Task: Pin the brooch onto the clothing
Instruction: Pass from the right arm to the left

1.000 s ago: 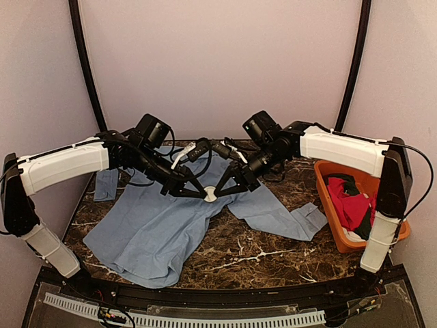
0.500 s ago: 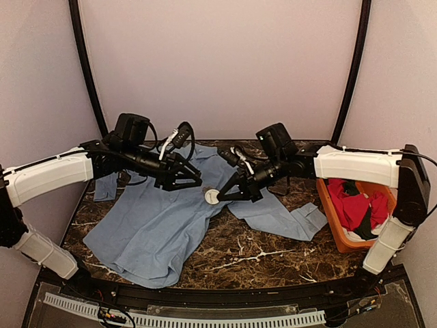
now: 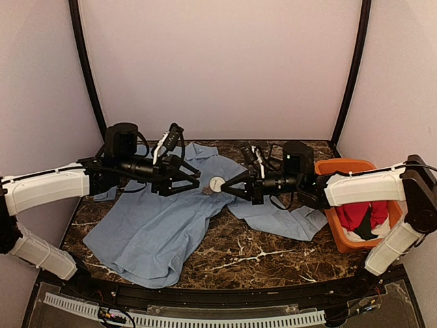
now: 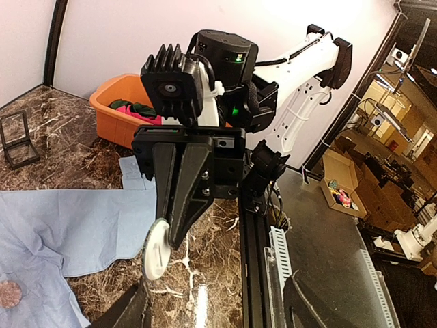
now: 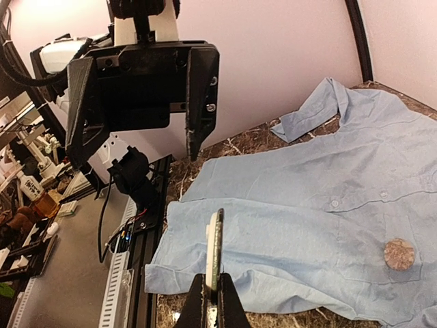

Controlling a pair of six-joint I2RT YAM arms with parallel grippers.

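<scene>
The clothing (image 3: 150,232), a light blue button-up shirt, lies spread flat on the marble table (image 3: 239,253). The brooch (image 3: 216,184), a white round disc, hangs high above the shirt's chest, pinched at its edge by my right gripper (image 3: 224,186). In the right wrist view the brooch (image 5: 214,247) stands edge-on between the shut fingers, with the shirt (image 5: 307,205) below it. My left gripper (image 3: 193,183) stands open just left of the brooch, holding nothing. The left wrist view faces the brooch (image 4: 158,249). A small brownish disc (image 5: 399,254) rests on the shirt.
An orange bin (image 3: 334,166) with a red garment (image 3: 362,213) stands at the table's right edge. A small black stand (image 4: 15,137) sits on the table near the back. The shirt's right sleeve (image 3: 287,220) stretches toward the bin.
Both grippers were together on the brooch. The left gripper has opened and pulled back to the left. The right gripper kept the brooch and turned nearly in place.
</scene>
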